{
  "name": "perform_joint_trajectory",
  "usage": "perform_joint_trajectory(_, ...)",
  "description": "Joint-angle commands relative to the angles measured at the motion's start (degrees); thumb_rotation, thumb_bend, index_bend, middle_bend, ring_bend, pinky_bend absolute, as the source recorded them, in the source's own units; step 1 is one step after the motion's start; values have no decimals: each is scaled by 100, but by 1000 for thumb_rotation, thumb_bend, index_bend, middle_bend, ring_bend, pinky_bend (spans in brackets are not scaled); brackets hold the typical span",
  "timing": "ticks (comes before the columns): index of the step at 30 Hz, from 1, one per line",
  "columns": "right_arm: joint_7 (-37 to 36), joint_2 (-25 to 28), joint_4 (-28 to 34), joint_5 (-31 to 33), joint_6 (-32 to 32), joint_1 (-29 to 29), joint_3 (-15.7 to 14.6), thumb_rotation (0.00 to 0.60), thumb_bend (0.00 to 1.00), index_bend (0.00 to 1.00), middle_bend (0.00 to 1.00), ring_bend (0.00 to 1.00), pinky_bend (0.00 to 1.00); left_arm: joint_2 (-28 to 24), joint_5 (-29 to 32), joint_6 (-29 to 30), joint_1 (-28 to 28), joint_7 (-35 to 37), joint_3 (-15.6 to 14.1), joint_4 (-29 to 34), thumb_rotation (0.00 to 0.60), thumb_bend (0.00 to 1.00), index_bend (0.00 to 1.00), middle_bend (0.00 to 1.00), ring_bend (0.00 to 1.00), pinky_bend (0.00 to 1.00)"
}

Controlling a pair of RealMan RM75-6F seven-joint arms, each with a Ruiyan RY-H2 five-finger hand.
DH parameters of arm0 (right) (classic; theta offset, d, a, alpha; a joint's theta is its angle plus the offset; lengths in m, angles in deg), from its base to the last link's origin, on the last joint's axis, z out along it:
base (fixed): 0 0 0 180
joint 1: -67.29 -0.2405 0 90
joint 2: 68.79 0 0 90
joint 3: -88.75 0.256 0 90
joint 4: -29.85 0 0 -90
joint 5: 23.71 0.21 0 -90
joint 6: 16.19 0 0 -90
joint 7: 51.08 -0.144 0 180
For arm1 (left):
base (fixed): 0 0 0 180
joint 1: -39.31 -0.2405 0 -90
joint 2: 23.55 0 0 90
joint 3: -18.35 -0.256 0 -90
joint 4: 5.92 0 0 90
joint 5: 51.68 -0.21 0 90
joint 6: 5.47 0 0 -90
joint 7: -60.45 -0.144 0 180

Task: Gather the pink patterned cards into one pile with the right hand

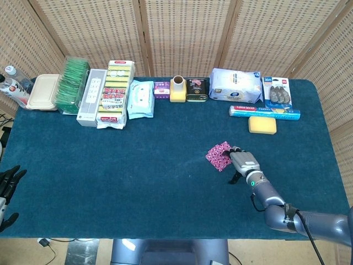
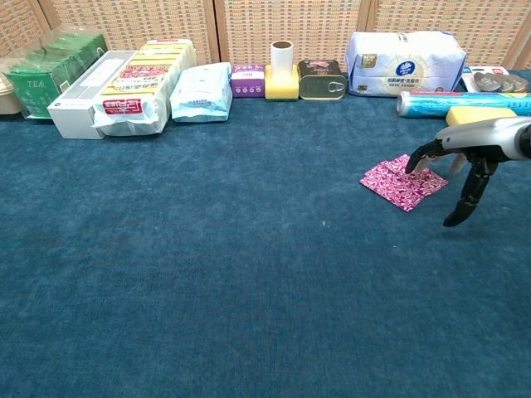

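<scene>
The pink patterned cards [image 1: 218, 155] [image 2: 397, 179] lie flat on the blue cloth, right of the middle, overlapping and slightly fanned. My right hand [image 1: 243, 163] [image 2: 459, 158] sits just to their right, fingers spread. Its fingertips [image 2: 415, 161] rest on top of the cards while the thumb points down toward the cloth. Nothing is gripped in it. My left hand [image 1: 6, 185] shows only at the lower left edge of the head view, off the table, fingers apart and holding nothing.
Along the far edge stand a tissue pack [image 2: 405, 62], a blue foil roll [image 2: 460, 102], a yellow sponge [image 1: 262, 125], a tin [image 2: 322, 80], a yellow cup holder [image 2: 281, 81] and snack boxes [image 2: 137, 81]. The blue table cloth [image 2: 207, 249] spreads left of the cards.
</scene>
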Motion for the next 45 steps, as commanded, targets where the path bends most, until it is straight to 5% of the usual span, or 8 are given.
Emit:
perform_joint_trajectory(1, 21, 10, -156, 264, -7, -39, -34, 600, 0, 146, 128, 13, 150, 1, -10, 8, -4, -3, -4, 2, 600, 74, 0, 0, 0, 40)
perform_joint_trajectory(7, 68, 96, -146, 595, -8, -115, -38, 600, 0, 146, 122, 11, 151, -5, -29, 44, -18, 23, -12, -4, 600, 75, 0, 0, 0, 39)
perform_joint_trajectory(16, -39, 341, 547, -137, 185, 16, 56, 600, 0, 146, 121, 11, 158, -8, -52, 51, -19, 35, -21, -12, 600, 74, 0, 0, 0, 39)
perform_joint_trajectory(45, 555, -98, -217, 1044, 567, -207, -235, 600, 0, 146, 128, 10, 158, -39, -93, 99, -35, 154, -43, -40, 600, 75, 0, 0, 0, 40)
